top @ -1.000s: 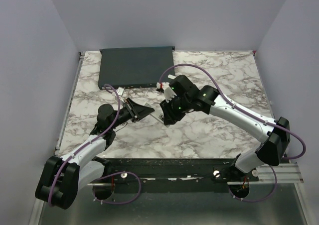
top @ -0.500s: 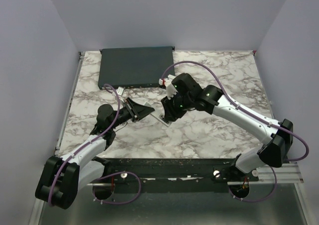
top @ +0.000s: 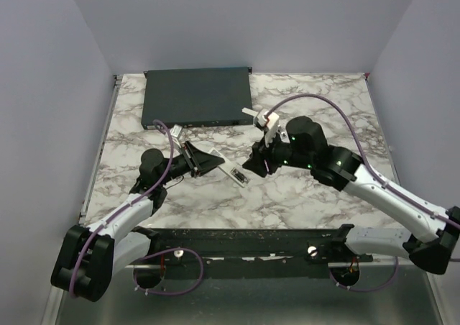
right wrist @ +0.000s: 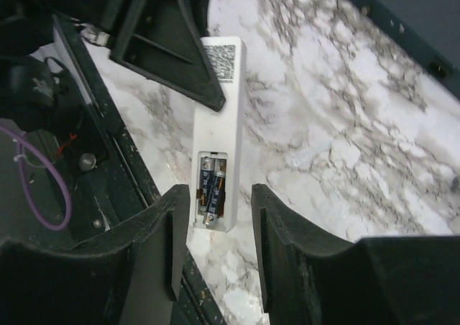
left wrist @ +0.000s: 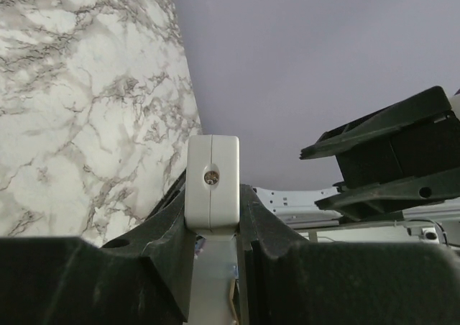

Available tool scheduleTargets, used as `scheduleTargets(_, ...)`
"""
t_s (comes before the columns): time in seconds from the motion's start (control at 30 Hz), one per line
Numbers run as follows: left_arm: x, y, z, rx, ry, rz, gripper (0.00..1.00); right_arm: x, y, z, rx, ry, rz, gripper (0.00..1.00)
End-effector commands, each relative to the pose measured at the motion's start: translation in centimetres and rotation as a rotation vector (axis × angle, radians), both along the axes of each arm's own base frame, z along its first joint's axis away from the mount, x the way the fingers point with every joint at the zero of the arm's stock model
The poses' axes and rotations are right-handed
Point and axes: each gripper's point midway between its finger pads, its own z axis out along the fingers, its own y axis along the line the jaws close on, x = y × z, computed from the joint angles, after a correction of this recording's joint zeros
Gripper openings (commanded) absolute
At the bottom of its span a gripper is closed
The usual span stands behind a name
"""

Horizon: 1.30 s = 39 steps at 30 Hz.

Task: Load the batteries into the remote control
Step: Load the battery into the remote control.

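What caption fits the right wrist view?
Right end effector open near the remote control, two batteries, one askew, in its uncovered compartment, left end effector clamping the far end.

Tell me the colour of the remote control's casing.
White. The remote control shows best in the right wrist view.

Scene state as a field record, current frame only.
remote control: slim white plastic bar, battery bay uncovered, facing up
batteries: two slim dark cylinders, side by side in the bay
left gripper: jaws shut on the remote control's end
right gripper: jaws open, empty, above the bay
dark-grey box: large, flat, at the far edge of the marble table
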Motion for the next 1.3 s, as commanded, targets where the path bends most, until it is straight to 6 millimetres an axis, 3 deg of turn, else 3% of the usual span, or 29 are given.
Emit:
scheduleTargets(0.0,-1.2,-0.8,2.1,-0.018,-0.015,-0.108,0.00,-0.9,0.9,3.0,0.178,-0.203,0.126,0.47)
scheduleTargets(0.43,-3.8,-1.3,2.5,0.036,0.008,-0.297,0.00,-8.4,0.1,2.2,0.298,-0.361,0.547,0.51)
scheduleTargets(0.73,-4.3,-1.3,1.9,0.043,0.024,-0.320,0.00,-9.6,0.0,1.6,0.343,-0.582,0.680,0.58)
scheduleTargets(1.07,-4.5,-1.2,2.3,0.021,0.018,-0.315,0.00,-11.3,0.8,0.5,0.352,-0.653,0.893,0.51)
scheduleTargets(1.27,-4.9,-1.2,2.4,0.009,0.013,-0.326,0.00,-11.7,1.1,-1.5,0.325,-0.634,0.982,0.46)
